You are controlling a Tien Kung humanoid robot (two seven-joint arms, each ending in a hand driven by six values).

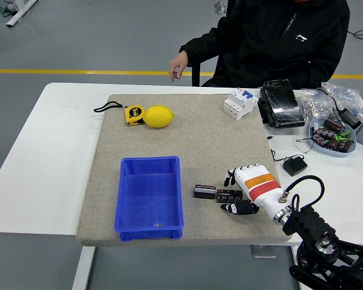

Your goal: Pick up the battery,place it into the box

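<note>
The small dark cylinder-shaped battery [218, 193] lies flat on the grey felt mat [199, 139], just right of the blue plastic box [149, 225], w/ the right hand [245, 188] at its right end, fingers [235, 176] loosely spread & holding nothing; probably stiff, smooth, rolls easily, so pinch mid-body across its width.

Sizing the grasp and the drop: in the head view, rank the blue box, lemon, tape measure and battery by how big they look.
1. Blue box, by far the largest.
2. Lemon.
3. Battery, long but thin; it sits nearer the camera, so its place against the lemon is unsure.
4. Tape measure, smallest.
</note>
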